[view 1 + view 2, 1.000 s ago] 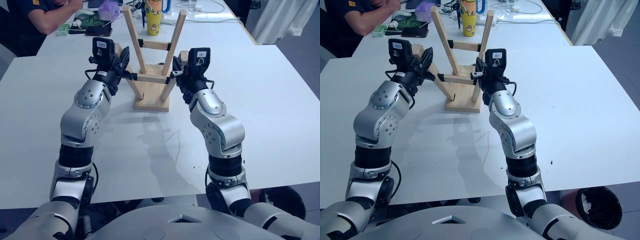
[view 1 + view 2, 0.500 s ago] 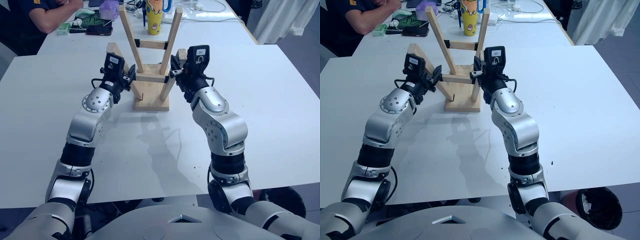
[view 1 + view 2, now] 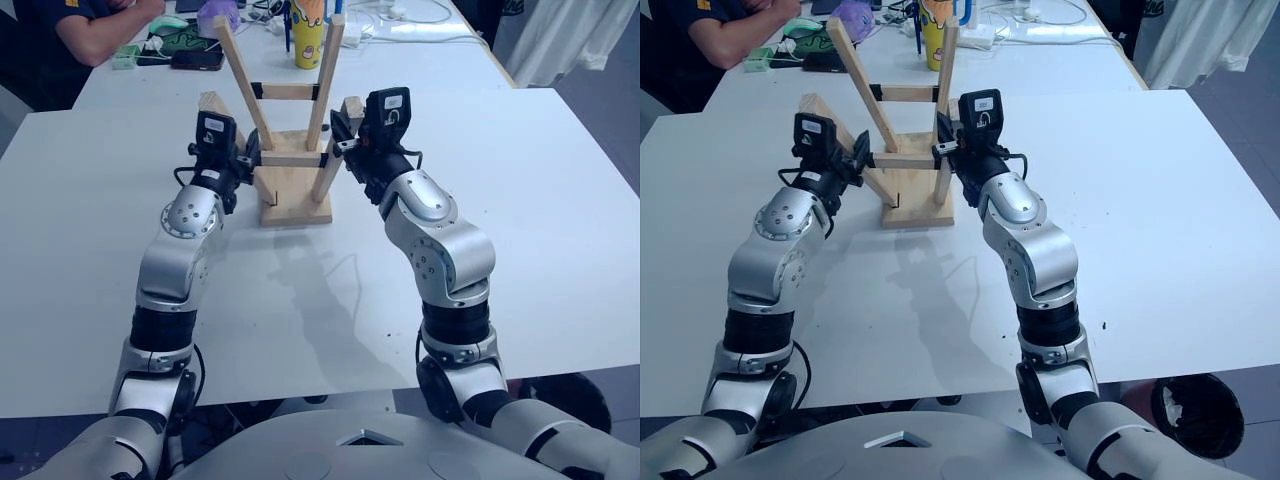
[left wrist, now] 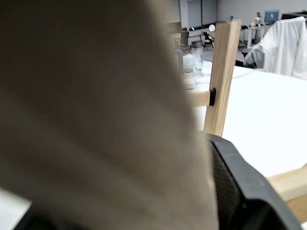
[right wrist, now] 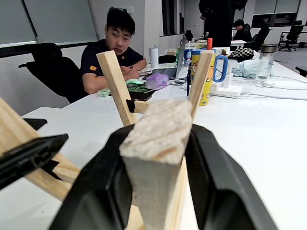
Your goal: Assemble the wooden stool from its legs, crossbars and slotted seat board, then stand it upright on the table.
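my left claw (image 3: 243,157), moved in, now grips upturned stool's (image 3: 296,206) near-left leg (image 3: 214,107); my right claw (image 3: 341,142) still clamps near-right leg (image 3: 325,183)

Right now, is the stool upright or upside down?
Upside down. The stool has its seat board resting on the table, and its legs point up.

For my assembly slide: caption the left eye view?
Left gripper and right gripper grip the near legs of the upside-down stool, seat board down on the table.
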